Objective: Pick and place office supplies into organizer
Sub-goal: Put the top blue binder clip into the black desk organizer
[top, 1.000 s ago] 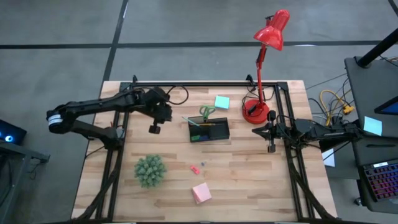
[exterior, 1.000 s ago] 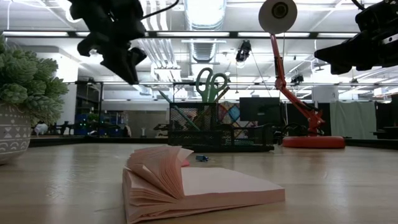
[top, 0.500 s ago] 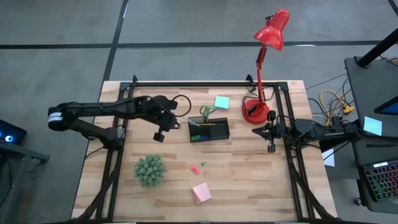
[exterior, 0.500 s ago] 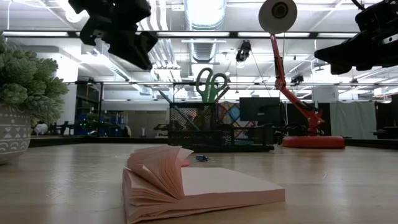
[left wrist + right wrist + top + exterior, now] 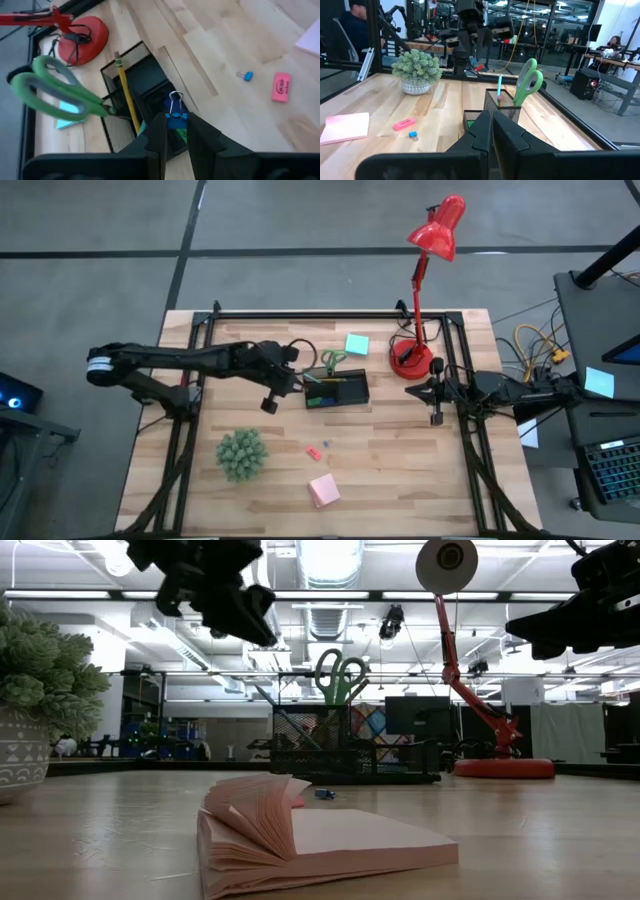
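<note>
Moved in toward the organizer point(image 5: 352, 389) since a second ago, from over the bare wood on the left to just beside the tray's left end, up in the air: left gripper point(image 5: 268, 405). Squeezes a small blue clip point(image 5: 175, 117) between its two fingers, with the clip's wire loop sticking out past the tips. Hangs above the black tray, seen from the left wrist view, not touching it. Inside the tall mesh cup at the back of the tray: green-handled scissors point(image 5: 332, 361) standing with the handles up, a yellow pencil point(image 5: 126, 100) leaning across, and a thin teal pen point(image 5: 499, 82). In the low front part of the tray: something small and green point(image 5: 315, 402), too small to tell what. Still out on the table: a teal sticky-note pad point(image 5: 356, 344) behind the tray, a pink sticky-note pad point(image 5: 323, 491) near the front edge, and a pink eraser point(image 5: 313, 451) with a tiny blue thing point(image 5: 325, 445) just beside it, between the tray and the pink pad. Off to the right side, well apart from the tray, with fingers pressed tight together and nothing in them: right gripper point(image 5: 436, 418).
</note>
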Action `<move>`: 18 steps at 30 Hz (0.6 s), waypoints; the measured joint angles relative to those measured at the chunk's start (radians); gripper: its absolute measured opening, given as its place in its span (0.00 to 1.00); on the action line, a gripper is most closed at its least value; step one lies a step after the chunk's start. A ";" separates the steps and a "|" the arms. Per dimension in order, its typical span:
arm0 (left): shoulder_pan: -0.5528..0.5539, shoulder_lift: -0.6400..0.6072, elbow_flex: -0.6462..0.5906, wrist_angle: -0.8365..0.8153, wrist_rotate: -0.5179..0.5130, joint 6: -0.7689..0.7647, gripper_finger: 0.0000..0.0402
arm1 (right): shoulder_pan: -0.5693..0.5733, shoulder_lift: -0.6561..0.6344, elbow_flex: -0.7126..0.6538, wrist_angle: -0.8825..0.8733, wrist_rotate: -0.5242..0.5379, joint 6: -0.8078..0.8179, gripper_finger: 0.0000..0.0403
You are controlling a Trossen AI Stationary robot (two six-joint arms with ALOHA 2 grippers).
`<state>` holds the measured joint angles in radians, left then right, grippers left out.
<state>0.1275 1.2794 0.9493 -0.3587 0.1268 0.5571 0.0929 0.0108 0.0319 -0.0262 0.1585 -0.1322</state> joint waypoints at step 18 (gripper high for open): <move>-0.038 0.225 0.022 0.093 -0.018 0.030 0.09 | 0.000 0.005 0.000 -0.001 0.000 -0.003 0.02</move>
<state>0.0898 1.5041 0.9715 -0.2658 0.1086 0.5868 0.0929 0.0158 0.0319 -0.0273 0.1585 -0.1352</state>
